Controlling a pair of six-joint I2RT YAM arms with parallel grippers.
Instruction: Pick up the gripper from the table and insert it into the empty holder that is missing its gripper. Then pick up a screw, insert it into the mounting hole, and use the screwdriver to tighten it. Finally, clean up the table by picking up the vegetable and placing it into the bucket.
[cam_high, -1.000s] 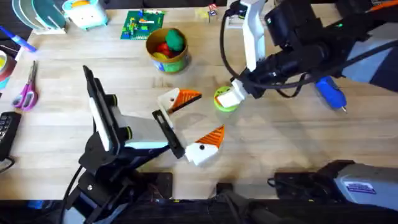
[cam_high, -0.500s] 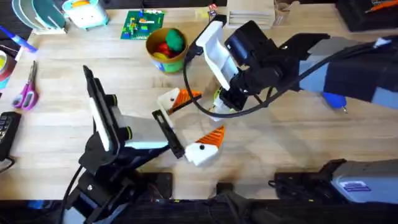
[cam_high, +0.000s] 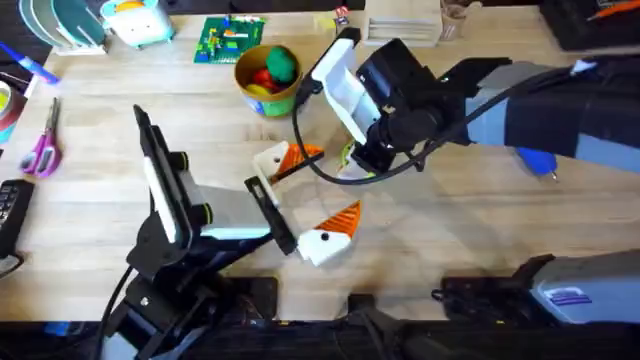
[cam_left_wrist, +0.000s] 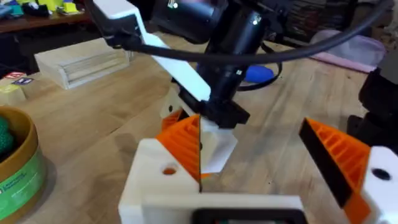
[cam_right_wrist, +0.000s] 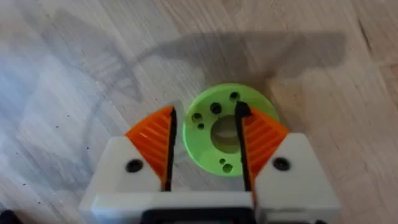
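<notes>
Pale wood counter (cam_high: 90, 240), items as follows.

Right pincer (cam_right_wrist: 204, 144) — reaching across the middle, hanging low over a lime-green disc (cam_right_wrist: 219, 118) with holes; its orange ribbed pads (cam_right_wrist: 154, 139) stand apart, with the disc's rim showing in the gap between them.

Left pincer (cam_high: 330, 232) — near the counter's front middle, white with orange pads, fingers spread wide, nothing between them.

Blue screwdriver (cam_high: 534, 158) — lying at the right, partly hidden behind the right arm.

Yellow-tan bucket (cam_high: 268, 90) with green band — toward the back, round red and green toys inside.

Purple-handled scissors (cam_high: 42, 148) — far left edge.
</notes>
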